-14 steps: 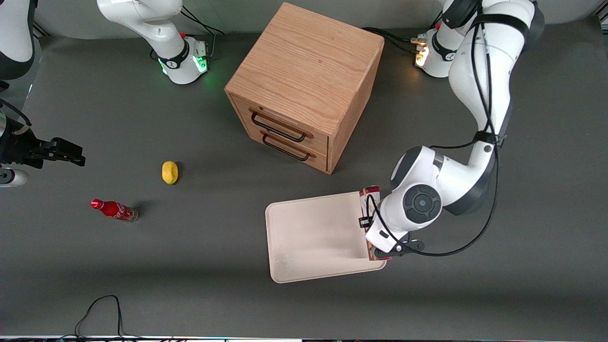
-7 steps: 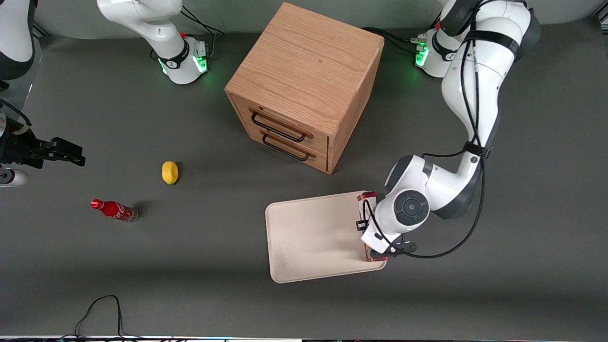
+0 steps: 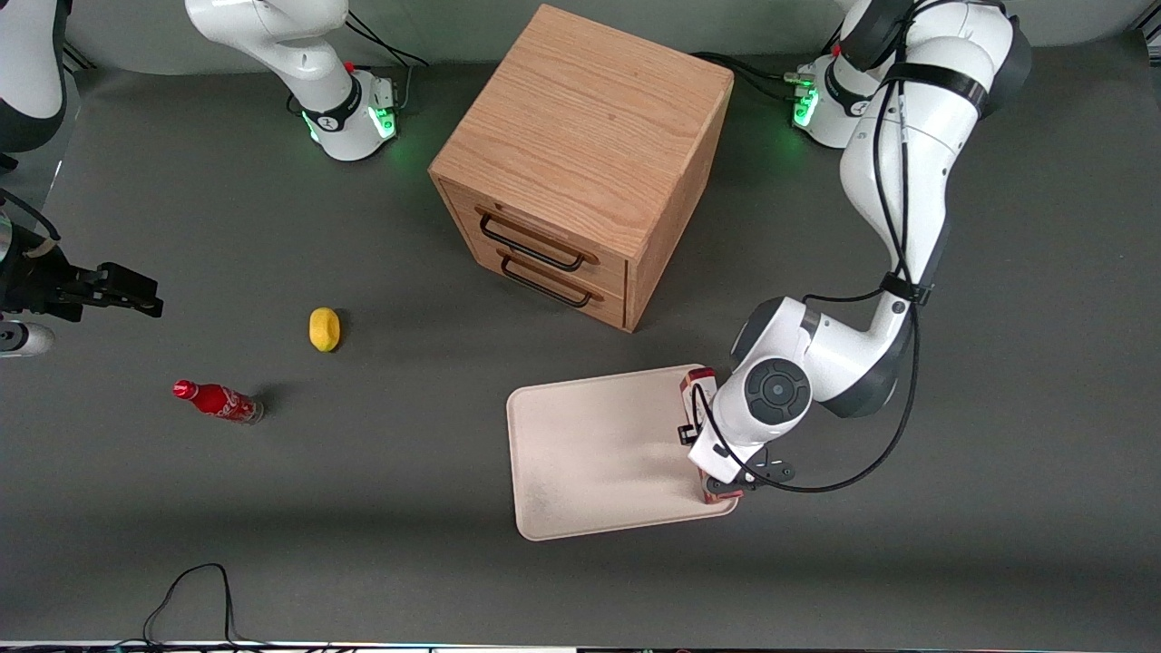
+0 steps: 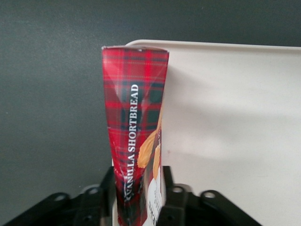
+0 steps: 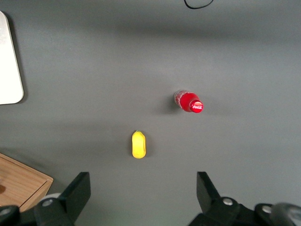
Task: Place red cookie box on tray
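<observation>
Release step: the gripper point(image 4: 136, 195) is letting go of the shortbread cookie box point(image 4: 136, 141) over the tray point(image 3: 590, 453) rim at three o'clock. Next: finish opening the gripper.

A robotics lab: white jointed robot arms point(image 3: 898, 181) with lit bases are bolted to a dark grey matte worktop point(image 3: 363, 508), black cables point(image 3: 195, 589) trail across it, and test props lie scattered about.
</observation>
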